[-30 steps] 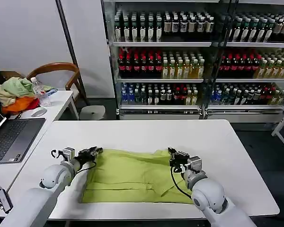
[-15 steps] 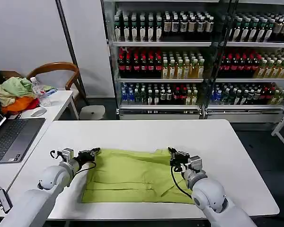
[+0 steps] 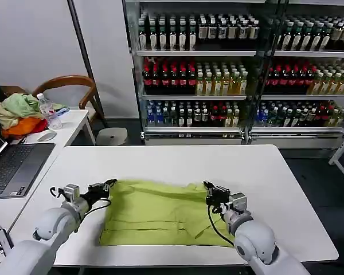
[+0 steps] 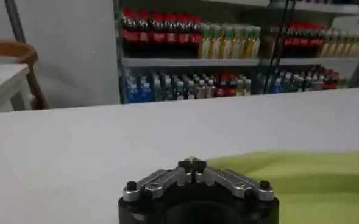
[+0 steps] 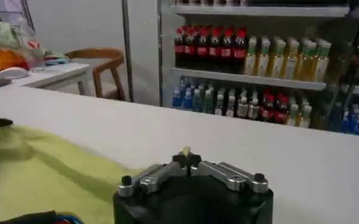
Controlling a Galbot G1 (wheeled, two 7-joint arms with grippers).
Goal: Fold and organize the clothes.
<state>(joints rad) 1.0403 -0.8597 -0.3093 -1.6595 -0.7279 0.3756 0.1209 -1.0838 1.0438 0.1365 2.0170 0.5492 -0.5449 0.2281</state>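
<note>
White table [image 3: 160,157] in a room backed by drink shelves [image 3: 241,74]. All positions given relative to the T-shirt.

T-shirt [image 3: 160,212]: lime green, its near part lying on the near half of the table, its far edge held up by both grippers, partly folded, with a doubled band along its near edge and wrinkles toward the far edge. Plain face up.

Left gripper [image 3: 107,185]: at the shirt's far left corner. In the left wrist view the left gripper [image 4: 192,164] has its jaws pressed together with a sliver of green between the tips, so it pinches the shirt edge.

Right gripper [image 3: 208,189]: at the shirt's far right corner. In the right wrist view the right gripper [image 5: 187,153] has its tips meeting on a small yellowish scrap; judged also pinching fabric.

Handling judgement: thin, soft, light cloth, no stiffness, will sag and drape between the two holds and may slip from a shallow pinch. Best taken at corners or hem, both sides level, so the fold lands square.

Beyond the shirt, to its far left: side desk with laptop [image 3: 11,166], water bottle [image 3: 48,112], bundle of mixed fabrics [image 3: 17,114], wooden chair [image 3: 69,86].
</note>
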